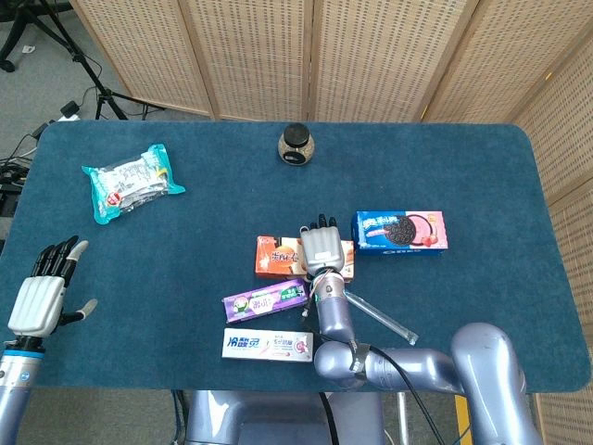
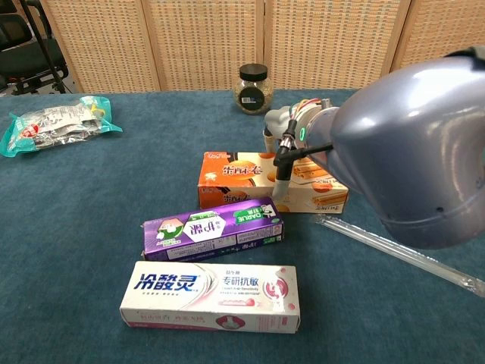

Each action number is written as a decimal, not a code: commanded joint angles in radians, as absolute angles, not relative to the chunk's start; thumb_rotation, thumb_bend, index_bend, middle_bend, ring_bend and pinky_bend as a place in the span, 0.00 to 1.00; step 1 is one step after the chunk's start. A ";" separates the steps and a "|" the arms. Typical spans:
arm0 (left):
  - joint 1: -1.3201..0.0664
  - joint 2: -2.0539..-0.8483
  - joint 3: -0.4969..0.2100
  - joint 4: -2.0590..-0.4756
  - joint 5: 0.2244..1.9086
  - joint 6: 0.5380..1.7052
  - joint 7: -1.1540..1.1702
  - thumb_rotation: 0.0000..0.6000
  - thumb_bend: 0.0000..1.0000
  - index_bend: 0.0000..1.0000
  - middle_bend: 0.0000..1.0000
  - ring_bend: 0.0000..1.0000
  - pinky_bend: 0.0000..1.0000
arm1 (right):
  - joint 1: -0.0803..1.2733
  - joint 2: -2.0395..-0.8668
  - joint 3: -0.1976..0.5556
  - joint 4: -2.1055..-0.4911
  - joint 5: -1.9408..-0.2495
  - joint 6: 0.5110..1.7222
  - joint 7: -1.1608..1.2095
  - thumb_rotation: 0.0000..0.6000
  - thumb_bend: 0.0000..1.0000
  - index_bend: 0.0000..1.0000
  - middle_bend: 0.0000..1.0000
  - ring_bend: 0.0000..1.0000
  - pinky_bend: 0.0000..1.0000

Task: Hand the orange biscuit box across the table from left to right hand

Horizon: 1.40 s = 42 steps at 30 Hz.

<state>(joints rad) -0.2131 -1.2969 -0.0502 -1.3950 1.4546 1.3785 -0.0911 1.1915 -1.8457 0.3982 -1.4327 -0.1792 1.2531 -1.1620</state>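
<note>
The orange biscuit box (image 1: 276,257) (image 2: 231,178) lies flat in the middle of the table. My right hand (image 1: 320,248) (image 2: 286,136) lies over the box's right half. Its fingers reach past the far edge and its thumb (image 2: 282,199) presses the near face, so it grips the box. My left hand (image 1: 39,295) hangs at the table's near-left corner, far from the box, with its fingers spread and nothing in it. The chest view does not show the left hand.
A purple toothpaste box (image 1: 266,300) (image 2: 212,227) and a white one (image 1: 267,345) (image 2: 211,296) lie just in front of the biscuit box. A clear tube (image 1: 380,317) (image 2: 402,254) lies front right. A blue Oreo box (image 1: 400,230), a jar (image 1: 296,144) and a snack bag (image 1: 132,181) sit farther off.
</note>
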 commanded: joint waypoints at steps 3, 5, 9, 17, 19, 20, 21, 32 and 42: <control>-0.213 -1.295 -0.050 -1.398 1.454 1.374 -0.094 1.00 0.22 0.07 0.00 0.00 0.00 | 1.188 -1.845 0.389 -1.434 -0.197 1.262 -1.163 1.00 0.14 0.43 0.35 0.20 0.22; -0.214 -1.294 -0.050 -1.400 1.455 1.370 -0.096 1.00 0.22 0.07 0.00 0.00 0.00 | 1.185 -1.841 0.389 -1.439 -0.205 1.267 -1.160 1.00 0.14 0.44 0.35 0.20 0.23; -0.215 -1.293 -0.050 -1.400 1.453 1.364 -0.096 1.00 0.22 0.07 0.00 0.00 0.00 | 1.179 -1.826 0.389 -1.461 -0.216 1.282 -1.164 1.00 0.15 0.46 0.35 0.20 0.24; -0.214 -1.293 -0.050 -1.404 1.457 1.367 -0.089 1.00 0.22 0.07 0.00 0.00 0.00 | 1.159 -1.756 0.389 -1.550 -0.259 1.319 -1.164 1.00 0.15 0.47 0.35 0.21 0.26; -0.214 -1.293 -0.049 -1.405 1.458 1.365 -0.089 1.00 0.22 0.07 0.00 0.00 0.00 | 1.153 -1.732 0.392 -1.575 -0.266 1.333 -1.165 1.00 0.15 0.48 0.35 0.21 0.26; -0.214 -1.294 -0.048 -1.406 1.458 1.364 -0.088 1.00 0.22 0.07 0.00 0.00 0.00 | 1.148 -1.715 0.392 -1.591 -0.271 1.344 -1.168 1.00 0.15 0.48 0.35 0.21 0.27; -0.214 -1.294 -0.048 -1.406 1.459 1.363 -0.086 1.00 0.22 0.07 0.00 0.00 0.00 | 1.145 -1.702 0.393 -1.601 -0.272 1.352 -1.172 1.00 0.16 0.48 0.35 0.21 0.27; -0.212 -1.294 -0.046 -1.413 1.468 1.370 -0.074 1.00 0.22 0.07 0.00 0.00 0.00 | 1.070 -1.537 0.403 -1.667 -0.277 1.386 -1.143 1.00 0.16 0.48 0.34 0.21 0.27; -0.213 -1.298 -0.040 -1.418 1.478 1.371 -0.061 1.00 0.22 0.07 0.00 0.00 0.00 | 0.997 -1.425 0.395 -1.651 -0.272 1.337 -1.073 1.00 0.16 0.49 0.34 0.21 0.27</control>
